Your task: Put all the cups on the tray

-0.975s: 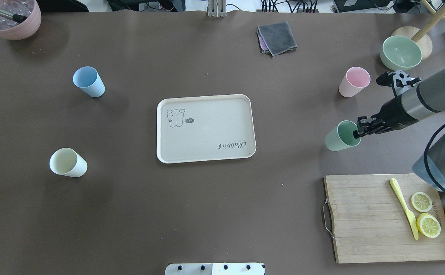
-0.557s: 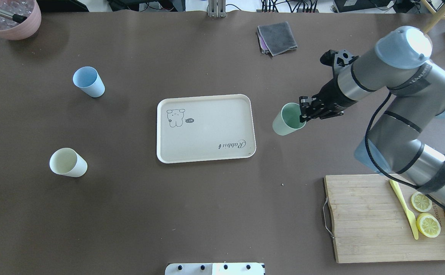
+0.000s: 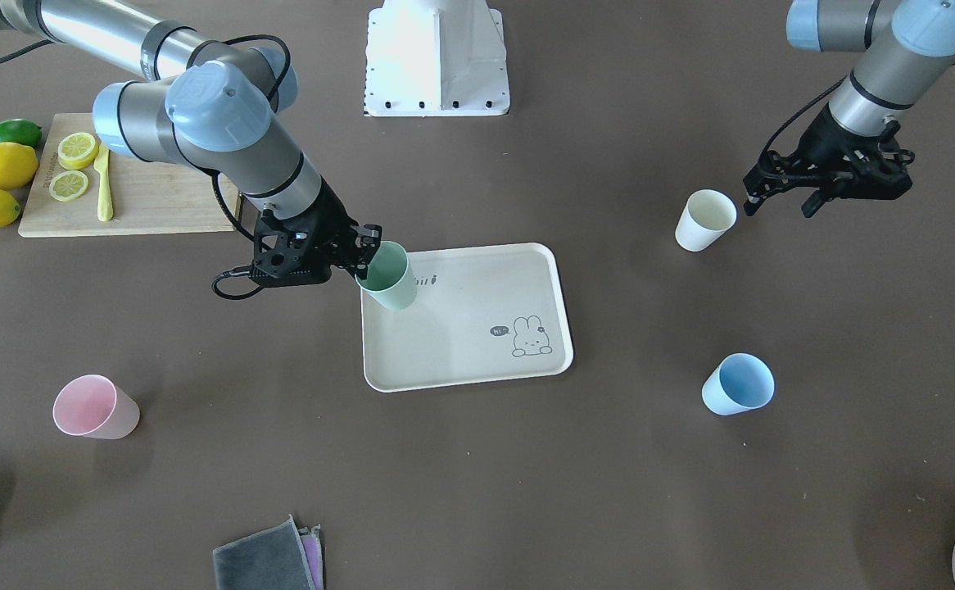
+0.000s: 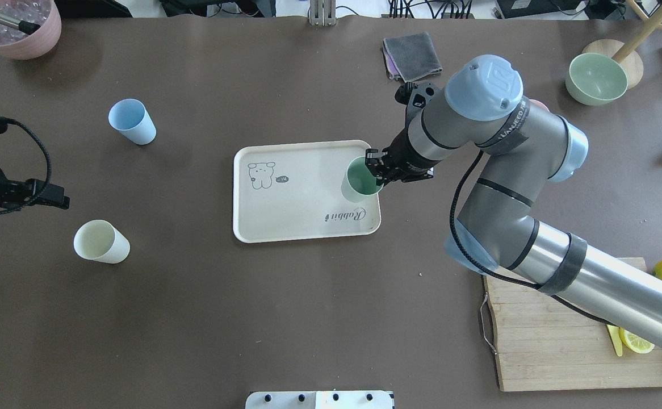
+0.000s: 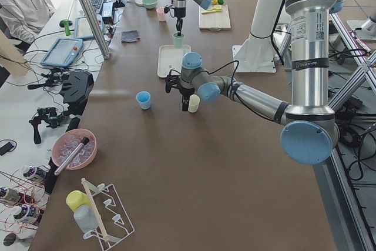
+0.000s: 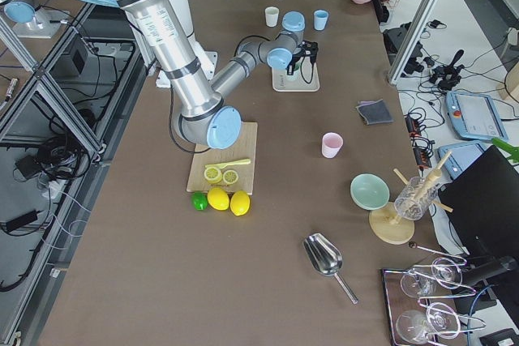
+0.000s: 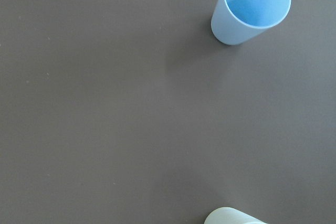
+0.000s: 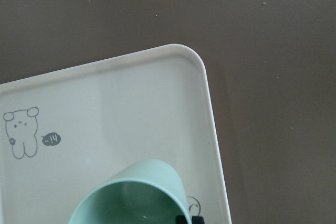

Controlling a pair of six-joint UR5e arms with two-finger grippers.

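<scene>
My right gripper is shut on the rim of the mint green cup, holding it tilted over the right end of the cream rabbit tray; the front view shows the cup above the tray. My left gripper hangs open and empty beside the cream white cup, apart from it. The light blue cup and the cream white cup stand on the table left of the tray. The pale pink cup stands far right, mostly hidden by my right arm in the overhead view.
A wooden cutting board with lemon slices and a yellow knife lies at the front right, with whole lemons beside it. A grey cloth, a green bowl and a pink bowl sit along the far edge.
My right arm has carried the mint green cup leftward from the table's right side to over the tray's right end. My left arm has come into view at the left edge.
</scene>
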